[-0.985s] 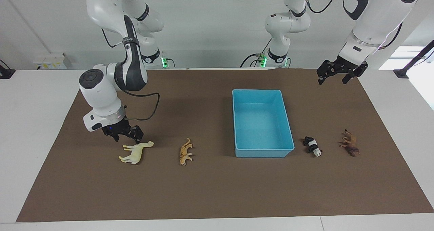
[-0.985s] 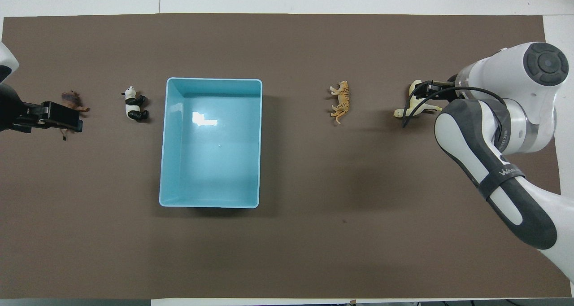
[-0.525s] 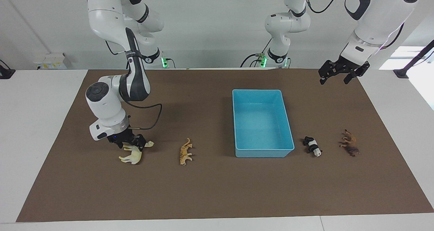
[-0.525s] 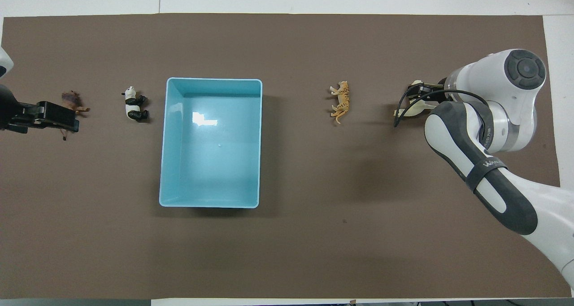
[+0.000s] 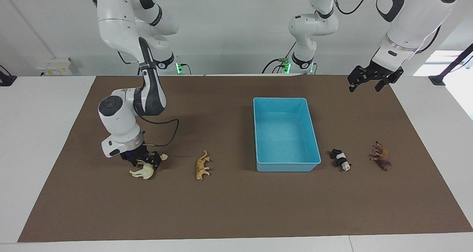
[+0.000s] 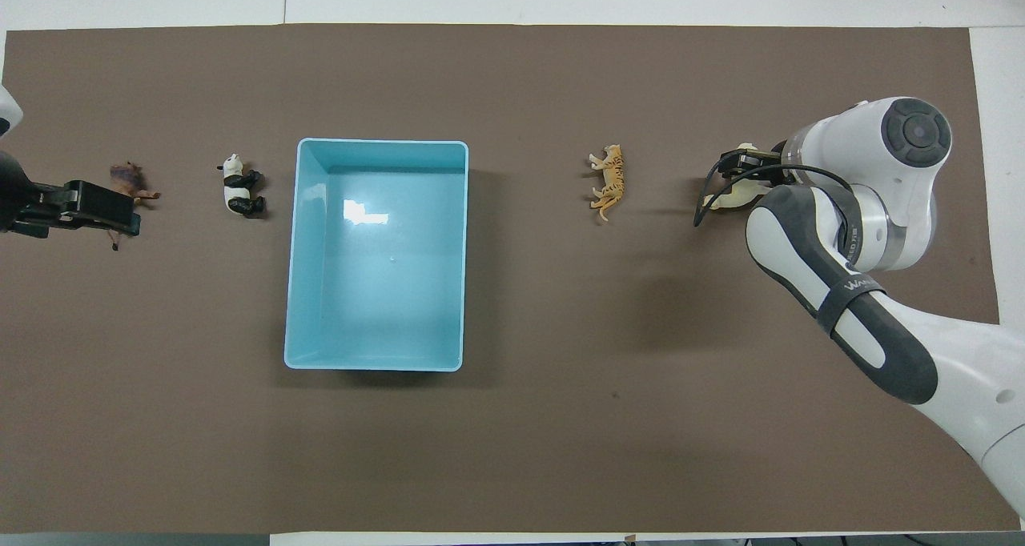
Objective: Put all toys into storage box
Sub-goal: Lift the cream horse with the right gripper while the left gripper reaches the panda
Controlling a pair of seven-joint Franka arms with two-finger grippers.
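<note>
The fingers (image 5: 152,159) of the right gripper (image 5: 144,160) are seen spread apart, set down around the back of the cream-yellow horse (image 5: 143,172), which lies on its side on the brown mat (image 5: 236,204) toward the right arm's end of the counter (image 5: 37,133); whether the fingers already press on the horse cannot be told. In the overhead view the horse (image 6: 733,198) is largely covered by the right gripper (image 6: 741,166) and its wrist. The orange spotted cat (image 5: 202,166) is found beside the horse, between it and the storage box (image 5: 312,133). The storage box, a light blue tray, is placed near the middle of the mat and holds no toys. The panda (image 5: 340,159) lies just beside the box toward the left arm's end, and the dark brown lion (image 5: 381,160) lies beside the panda, closer to that end. The fingers of the left gripper (image 5: 371,82) are held apart, raised over the left arm's end of the mat, where that arm waits.
</note>
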